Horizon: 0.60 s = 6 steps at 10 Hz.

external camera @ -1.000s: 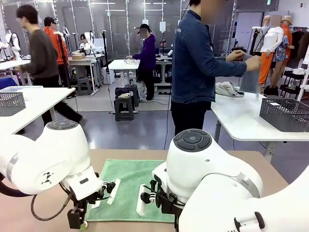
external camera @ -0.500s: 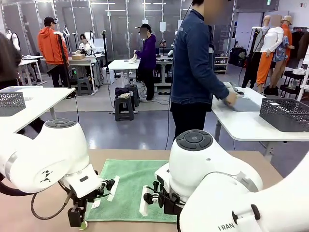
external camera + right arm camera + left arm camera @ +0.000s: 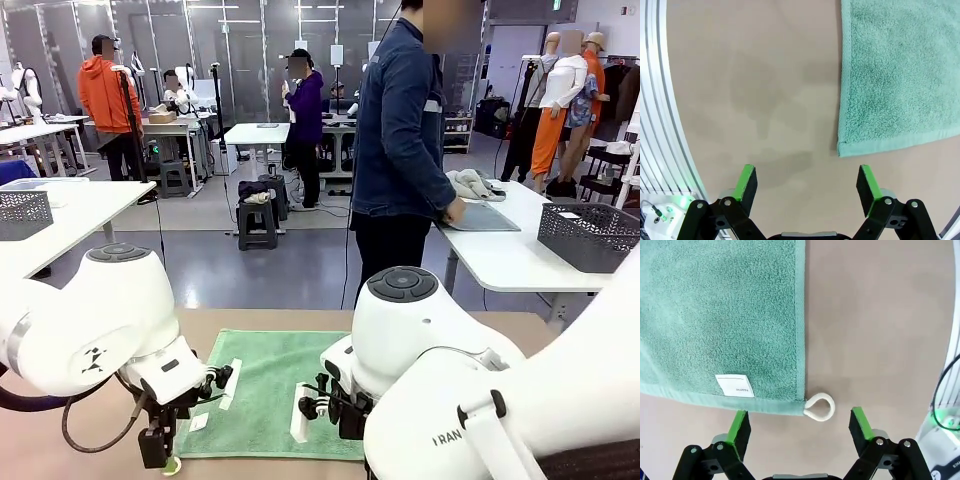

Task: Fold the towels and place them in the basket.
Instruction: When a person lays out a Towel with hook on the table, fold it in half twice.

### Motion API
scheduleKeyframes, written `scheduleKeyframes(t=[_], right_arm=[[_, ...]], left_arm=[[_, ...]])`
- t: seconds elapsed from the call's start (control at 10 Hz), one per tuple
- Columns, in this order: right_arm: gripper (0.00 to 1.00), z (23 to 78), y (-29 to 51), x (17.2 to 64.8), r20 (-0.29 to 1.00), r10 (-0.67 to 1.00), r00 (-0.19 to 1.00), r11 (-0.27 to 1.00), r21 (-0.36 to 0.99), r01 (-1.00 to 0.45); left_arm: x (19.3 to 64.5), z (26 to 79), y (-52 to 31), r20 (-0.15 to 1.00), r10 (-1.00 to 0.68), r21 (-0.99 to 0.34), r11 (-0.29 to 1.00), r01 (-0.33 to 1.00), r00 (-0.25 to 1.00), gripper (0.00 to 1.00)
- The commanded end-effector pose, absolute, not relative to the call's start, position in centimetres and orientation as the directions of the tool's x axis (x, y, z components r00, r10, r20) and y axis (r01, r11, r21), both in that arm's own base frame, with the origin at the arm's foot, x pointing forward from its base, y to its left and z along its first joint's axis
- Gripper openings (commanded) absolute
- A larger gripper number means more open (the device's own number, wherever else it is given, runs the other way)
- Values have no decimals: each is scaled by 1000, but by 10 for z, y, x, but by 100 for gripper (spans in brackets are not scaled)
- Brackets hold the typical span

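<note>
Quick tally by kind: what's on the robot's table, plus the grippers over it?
Mint green towel: 1
White label tag: 1
White hanging loop: 1
Grippers, jaws open: 2 (left gripper, right gripper)
Total: 5

I count one green towel [image 3: 275,390]. It has one white label [image 3: 734,385] and one white loop [image 3: 819,407], both just in front of my left gripper [image 3: 799,415]; before my right gripper [image 3: 810,172] lies one towel corner [image 3: 841,149]. The grippers are two, each with two green pads [image 3: 740,422]. Far beyond them I count two lattice baskets, the right basket [image 3: 590,235] and the left basket [image 3: 22,212], and four people, the nearest person [image 3: 400,130] in denim.
</note>
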State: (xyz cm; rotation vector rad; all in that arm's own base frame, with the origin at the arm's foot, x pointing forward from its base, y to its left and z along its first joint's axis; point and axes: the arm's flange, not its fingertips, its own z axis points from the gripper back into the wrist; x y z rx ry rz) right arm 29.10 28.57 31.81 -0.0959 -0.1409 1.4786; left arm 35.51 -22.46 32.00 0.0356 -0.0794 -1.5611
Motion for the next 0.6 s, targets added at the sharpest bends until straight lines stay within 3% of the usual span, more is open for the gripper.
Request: scheduleKeyframes(t=[0.0, 0.5], right_arm=[[100, 314, 287, 300, 70, 996, 58, 67, -132, -989], [100, 310, 285, 312, 74, 997, 16, 26, -132, -991]], left_arm=[[355, 315, -220, 37, -999, 47, 5, 999, 3, 100], [356, 309, -215, 27, -1000, 19, -15, 1000, -16, 100]])
